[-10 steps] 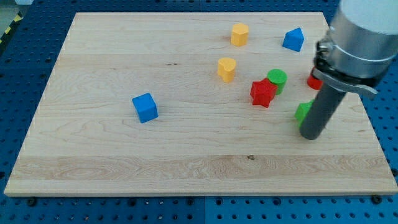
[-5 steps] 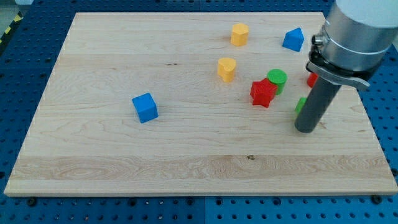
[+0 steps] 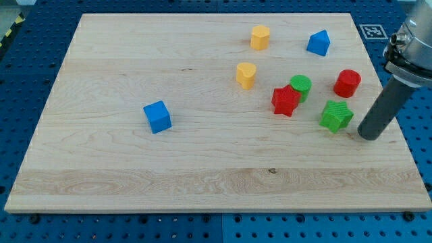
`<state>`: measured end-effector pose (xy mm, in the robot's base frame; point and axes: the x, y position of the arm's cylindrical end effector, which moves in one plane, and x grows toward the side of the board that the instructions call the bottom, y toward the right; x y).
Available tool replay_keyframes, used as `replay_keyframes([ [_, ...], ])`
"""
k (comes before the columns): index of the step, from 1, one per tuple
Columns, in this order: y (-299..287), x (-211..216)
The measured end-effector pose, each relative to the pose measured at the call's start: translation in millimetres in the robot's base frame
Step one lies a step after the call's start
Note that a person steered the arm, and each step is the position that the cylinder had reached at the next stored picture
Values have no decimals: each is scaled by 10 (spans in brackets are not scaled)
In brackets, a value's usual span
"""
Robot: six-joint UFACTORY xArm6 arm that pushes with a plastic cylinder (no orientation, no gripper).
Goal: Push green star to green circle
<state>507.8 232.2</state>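
**Rod tip set just right of the green star, ready to push it toward the green circle**

A pale wooden board [image 3: 202,169] lies on a blue pegboard bench [image 3: 20,101] and carries eight small plastic blocks. The arm ends in a straight dark rod – there is no gripper, so nothing opens, closes or holds. My tip [image 3: 368,138] rests on the board near its right edge.

Just to the view's left of my tip, close but seemingly not touching, sits the green star block [image 3: 335,115]. Farther left and slightly toward the view's top is the green circle block [image 3: 301,87], a short cylinder, with a red star block [image 3: 285,100] touching its lower-left side. A red cylinder block [image 3: 347,82] stands up and left of my tip, beyond the green star.

Standing on the star's far side from the circle probably serves a leftward, slightly upward push – the star has only a short way to go.

Far toward the view's top and a little left of my tip is a blue triangular block; well away to the left are two yellow blocks [image 3: 260,37] [image 3: 246,74] and a blue cube [image 3: 157,116].
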Motion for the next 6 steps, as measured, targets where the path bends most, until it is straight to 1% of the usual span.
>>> replay_keyframes([
  [2,-784,-76],
  [3,-1178,-246],
  [4,-1297,-311],
  [5,-1059,-78],
  [6,-689,-86],
])
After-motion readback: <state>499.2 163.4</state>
